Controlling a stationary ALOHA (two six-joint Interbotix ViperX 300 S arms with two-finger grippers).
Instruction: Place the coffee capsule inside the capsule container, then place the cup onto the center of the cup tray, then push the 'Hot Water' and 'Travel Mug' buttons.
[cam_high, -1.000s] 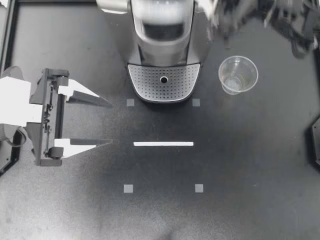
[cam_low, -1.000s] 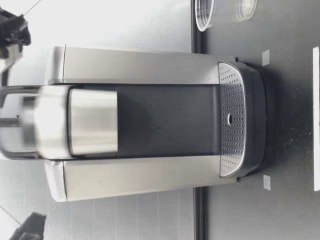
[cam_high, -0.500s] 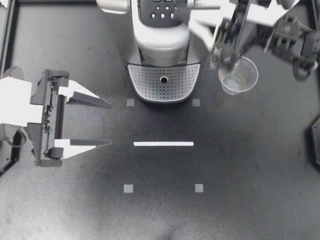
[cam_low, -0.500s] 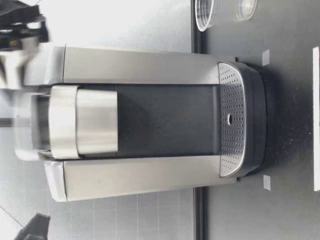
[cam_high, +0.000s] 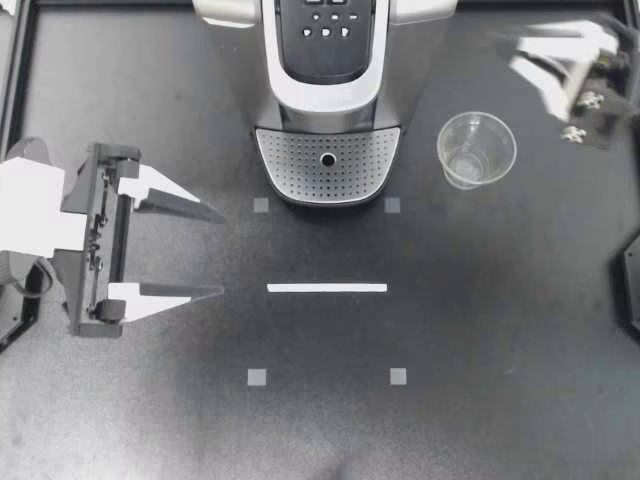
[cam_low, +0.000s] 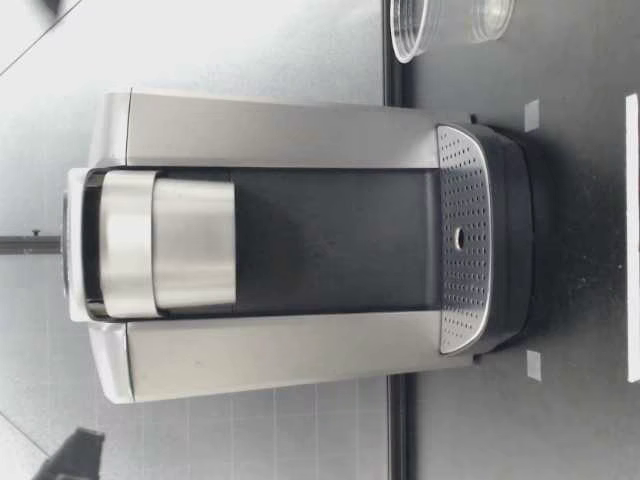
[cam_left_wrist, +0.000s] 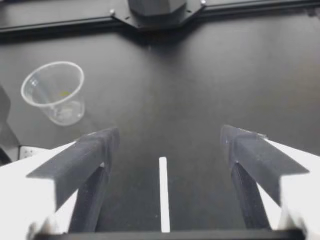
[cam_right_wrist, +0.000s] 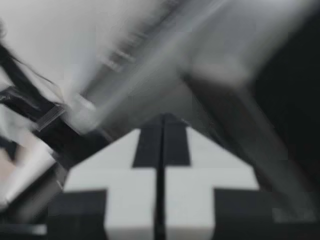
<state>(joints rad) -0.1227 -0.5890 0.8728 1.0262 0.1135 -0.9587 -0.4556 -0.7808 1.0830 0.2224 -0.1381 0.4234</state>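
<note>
The silver coffee machine (cam_high: 327, 90) stands at the back middle with its lid down and its buttons (cam_high: 326, 22) facing up. No capsule is visible. Its perforated cup tray (cam_high: 328, 165) is bare. The clear plastic cup (cam_high: 476, 150) stands upright on the table to the right of the tray, also seen as the cup (cam_left_wrist: 55, 92) and the cup (cam_low: 415, 25). My left gripper (cam_high: 222, 252) is open at the left, empty, well apart from the machine. My right gripper (cam_high: 525, 50) is blurred at the back right, beyond the cup; its fingers (cam_right_wrist: 162, 131) are pressed together on nothing.
A white tape strip (cam_high: 327, 288) lies in front of the machine, with small grey squares (cam_high: 257, 377) marking corners around it. Black frame rails (cam_high: 12, 80) run along the table's edges. The low view shows the machine (cam_low: 280, 245) and tray (cam_low: 462, 240), with a dark gripper fingertip at the lower left edge.
The machine's lid came down and is now closed. My right arm pulled away from beside the machine and cup toward the back right corner. My left gripper barely shifted.
</note>
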